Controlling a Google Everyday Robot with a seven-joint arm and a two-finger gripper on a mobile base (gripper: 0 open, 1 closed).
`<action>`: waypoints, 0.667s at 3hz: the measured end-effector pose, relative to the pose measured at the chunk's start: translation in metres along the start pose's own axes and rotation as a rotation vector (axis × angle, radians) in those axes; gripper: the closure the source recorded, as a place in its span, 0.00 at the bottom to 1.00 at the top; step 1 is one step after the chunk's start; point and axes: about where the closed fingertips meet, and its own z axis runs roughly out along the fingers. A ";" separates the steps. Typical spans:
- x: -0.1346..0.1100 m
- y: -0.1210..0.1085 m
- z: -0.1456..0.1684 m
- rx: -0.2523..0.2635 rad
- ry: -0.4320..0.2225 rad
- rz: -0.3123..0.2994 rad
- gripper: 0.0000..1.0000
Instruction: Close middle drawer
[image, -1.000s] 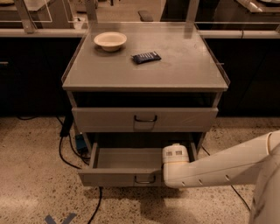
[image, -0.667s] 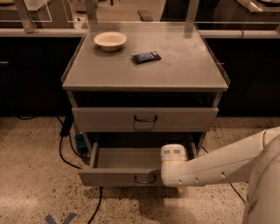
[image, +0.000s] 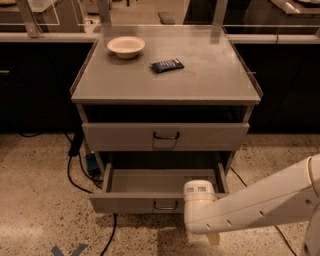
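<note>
The middle drawer (image: 135, 203) is a shallow grey drawer pulled well out of the cabinet, its inside bare. A small dark handle (image: 165, 205) sits at the centre of its low front panel. My white arm reaches in from the right, and its wrist (image: 199, 196) overlaps the right end of the drawer front. My gripper (image: 212, 237) hangs below the wrist, just in front of the panel and right of the handle, mostly hidden by the arm.
Above the open drawer is a taller-fronted grey drawer (image: 165, 136), shut. On the cabinet top (image: 210, 75) are a white bowl (image: 126, 46) and a dark packet (image: 167, 65). Cables and a blue plug (image: 92, 163) lie on the speckled floor at the cabinet's left.
My arm's wrist has shifted slightly lower and farther from the drawer front. The drawer stands open by about the same amount.
</note>
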 end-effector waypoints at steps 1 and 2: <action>0.000 0.026 -0.010 -0.048 -0.001 -0.012 0.00; 0.000 0.027 -0.008 -0.054 -0.001 -0.011 0.00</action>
